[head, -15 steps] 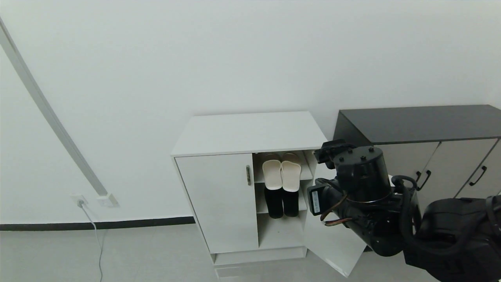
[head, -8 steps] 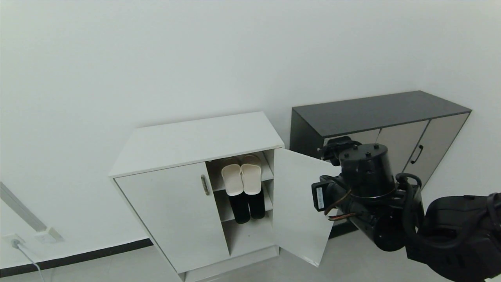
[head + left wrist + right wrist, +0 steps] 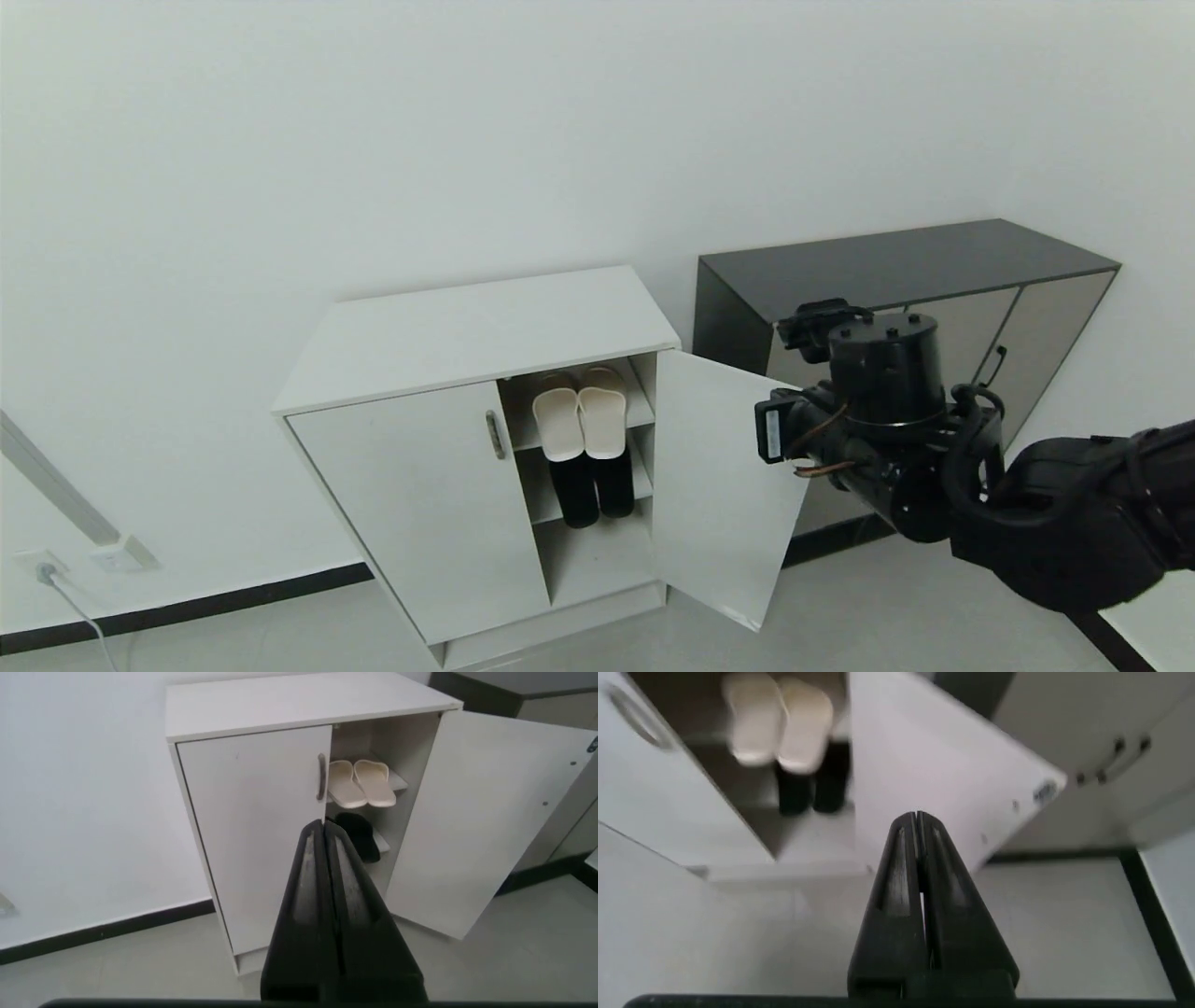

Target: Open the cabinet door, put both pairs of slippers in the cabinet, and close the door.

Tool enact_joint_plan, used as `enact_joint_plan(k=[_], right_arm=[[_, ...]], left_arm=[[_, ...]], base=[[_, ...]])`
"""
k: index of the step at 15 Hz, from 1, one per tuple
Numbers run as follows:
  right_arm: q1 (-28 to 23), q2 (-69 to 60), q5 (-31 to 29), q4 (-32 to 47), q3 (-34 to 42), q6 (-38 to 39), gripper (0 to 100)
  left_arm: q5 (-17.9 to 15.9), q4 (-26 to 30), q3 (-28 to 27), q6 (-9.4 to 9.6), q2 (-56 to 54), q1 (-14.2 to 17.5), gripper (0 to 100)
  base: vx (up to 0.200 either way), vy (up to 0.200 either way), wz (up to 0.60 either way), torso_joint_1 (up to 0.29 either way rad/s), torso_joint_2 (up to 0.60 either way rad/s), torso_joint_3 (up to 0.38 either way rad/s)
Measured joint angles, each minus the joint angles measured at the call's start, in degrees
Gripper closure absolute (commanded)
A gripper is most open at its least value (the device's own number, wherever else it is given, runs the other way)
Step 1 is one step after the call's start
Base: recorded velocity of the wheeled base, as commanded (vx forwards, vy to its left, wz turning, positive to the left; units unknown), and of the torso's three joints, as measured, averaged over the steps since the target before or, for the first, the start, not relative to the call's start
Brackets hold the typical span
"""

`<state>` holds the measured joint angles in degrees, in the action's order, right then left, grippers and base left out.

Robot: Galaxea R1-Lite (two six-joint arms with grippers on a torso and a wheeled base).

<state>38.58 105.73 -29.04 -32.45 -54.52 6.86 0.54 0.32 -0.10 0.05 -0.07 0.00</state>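
The white cabinet stands against the wall with its left door closed and its right door swung open. A white pair of slippers lies on the upper shelf, and a black pair on the shelf below it. My right arm's wrist hangs in front of the inner side of the open door. The right gripper is shut on nothing and points at the door. Well in front of the cabinet, the left gripper is shut and empty.
A low dark-topped cabinet with closed grey doors stands right of the white one, behind my right arm. A wall socket with a cable sits low at the far left. Grey floor lies open in front of the cabinets.
The head view has swung to the right, so the cabinet now sits farther left in the picture. My right wrist has shifted a little beside the open door. The slippers have not moved.
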Motion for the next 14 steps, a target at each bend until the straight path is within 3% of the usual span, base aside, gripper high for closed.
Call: enact_joint_plan(k=[7, 10, 14], right_arm=[[-16.48, 8.96, 11.93, -0.39, -10.64, 2.52, 100], [-20.94, 14.56, 12.4, -0.48, -15.19, 3.06, 100], [-23.04, 19.46, 12.53, -0.48, -17.97, 3.12, 100]], left_arm=[[-0.02, 0.01, 0.0, 0.17, 0.0, 0.0, 100], [-0.02, 0.01, 0.0, 0.22, 0.0, 0.0, 100], [-0.02, 0.04, 0.0, 0.22, 0.0, -0.02, 100]], base=[[0.0, 0.0, 0.0, 0.0, 0.0, 0.0], [0.0, 0.0, 0.0, 0.0, 0.0, 0.0], [0.0, 0.0, 0.0, 0.0, 0.0, 0.0]])
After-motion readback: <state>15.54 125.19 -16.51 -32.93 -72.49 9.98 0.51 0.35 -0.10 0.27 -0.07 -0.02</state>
